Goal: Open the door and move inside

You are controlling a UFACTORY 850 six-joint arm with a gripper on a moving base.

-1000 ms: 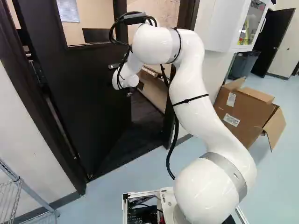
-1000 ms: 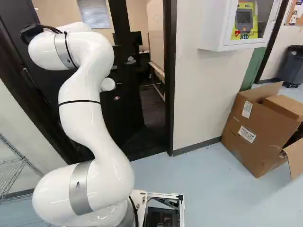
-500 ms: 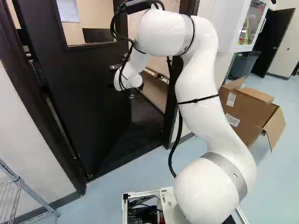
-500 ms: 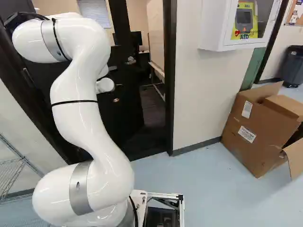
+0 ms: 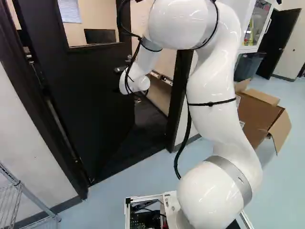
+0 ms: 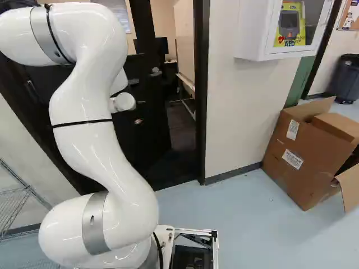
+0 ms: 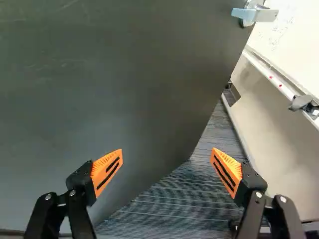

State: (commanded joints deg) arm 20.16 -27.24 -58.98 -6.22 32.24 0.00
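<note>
One dark door [image 5: 95, 86] ajar; likely heavy, stiff, should swing readily. Best pushed near free edge [image 7: 216, 94], below lever handle [image 7: 254, 15]. Tool [image 7: 167, 154] spread wide, grasping nothing.

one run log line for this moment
door: partly open | gripper: open, clear of handle | base: outside door frame

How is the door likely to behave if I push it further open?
Probably stiff: the door looks like a flat slab framing a window, so it should swing as one piece. It already stands ajar, so the latch likely won't resist. Its face looks smooth, so the tool might slide; pushing near the handle should be easier.
</note>
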